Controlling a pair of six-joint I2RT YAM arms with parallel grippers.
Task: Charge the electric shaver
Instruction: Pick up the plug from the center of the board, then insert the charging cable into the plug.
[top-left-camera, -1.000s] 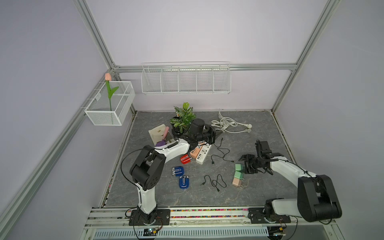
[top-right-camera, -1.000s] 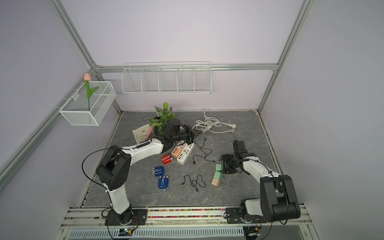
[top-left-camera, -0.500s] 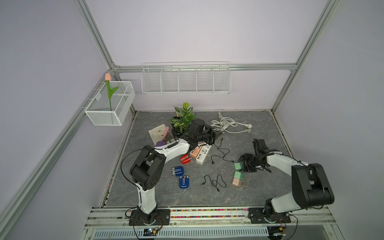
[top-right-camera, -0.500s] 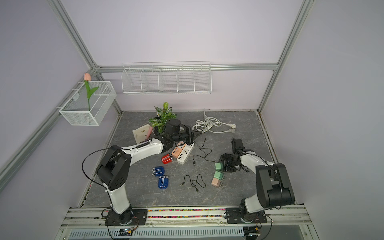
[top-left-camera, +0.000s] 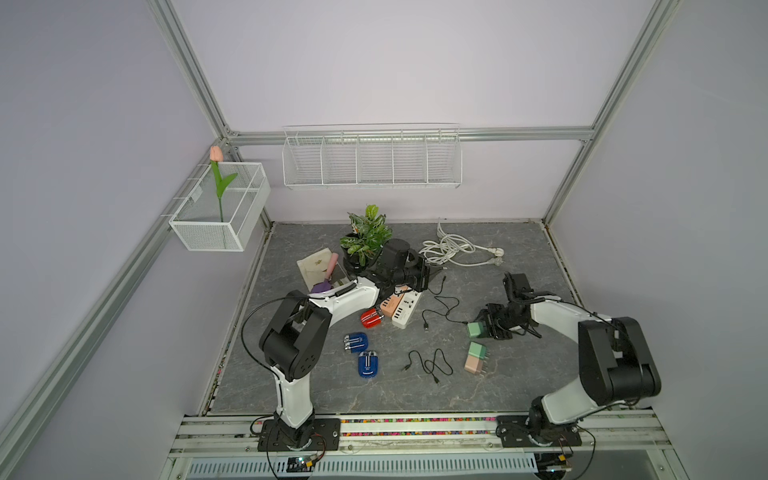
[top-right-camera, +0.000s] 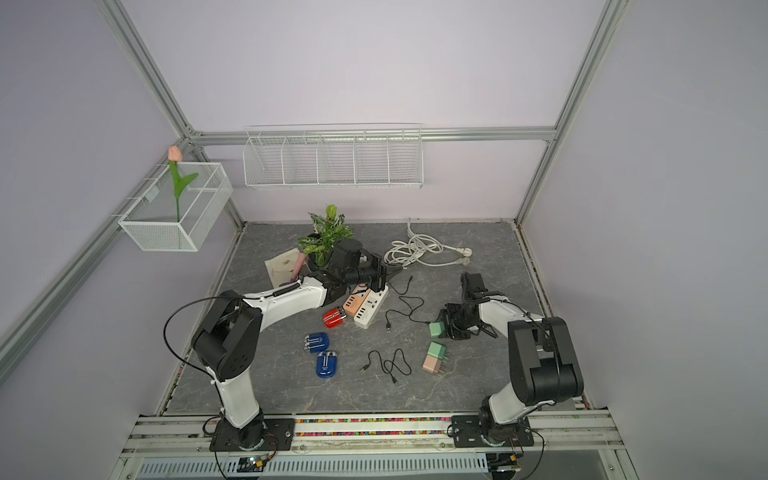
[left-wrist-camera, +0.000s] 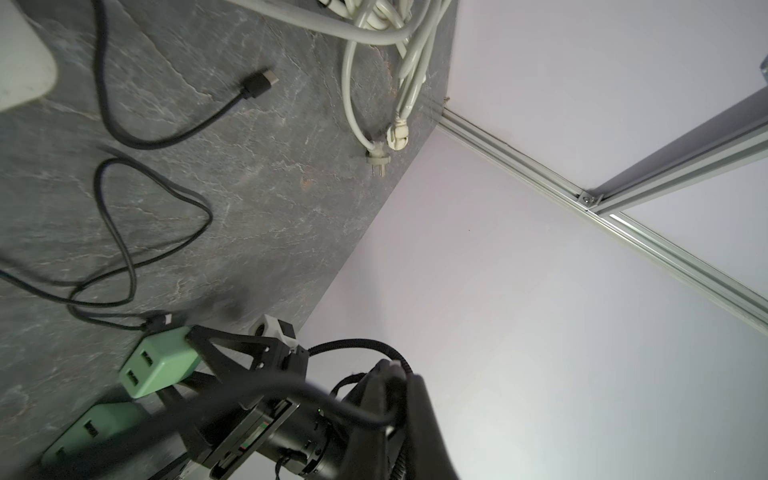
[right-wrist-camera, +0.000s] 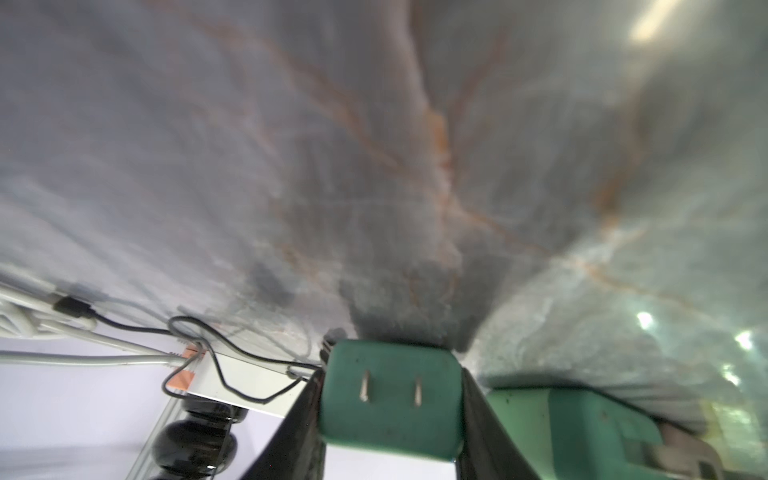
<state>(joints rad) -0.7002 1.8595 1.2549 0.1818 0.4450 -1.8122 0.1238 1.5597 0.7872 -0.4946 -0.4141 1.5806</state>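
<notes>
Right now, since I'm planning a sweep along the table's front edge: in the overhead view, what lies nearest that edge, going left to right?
In a top view: front blue shaver → loose black cable → green and pink adapters lying together.

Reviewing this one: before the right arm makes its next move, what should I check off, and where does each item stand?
1. Green adapter between the right tool's fingers: ok, both fingers lie against its sides.
2. Adapter prongs unobstructed: ok, both bare toward the wrist camera.
3. Black cable seated in the adapter: not ok; its end lies loose right at the adapter.
4. Free socket on the white power strip: cannot tell; the shut left tool sits by its far end.
5. Red shaver connected: not ok, no cable reaches it.
6. Second adapter out of the way: ok, it lies apart on the table.
</notes>
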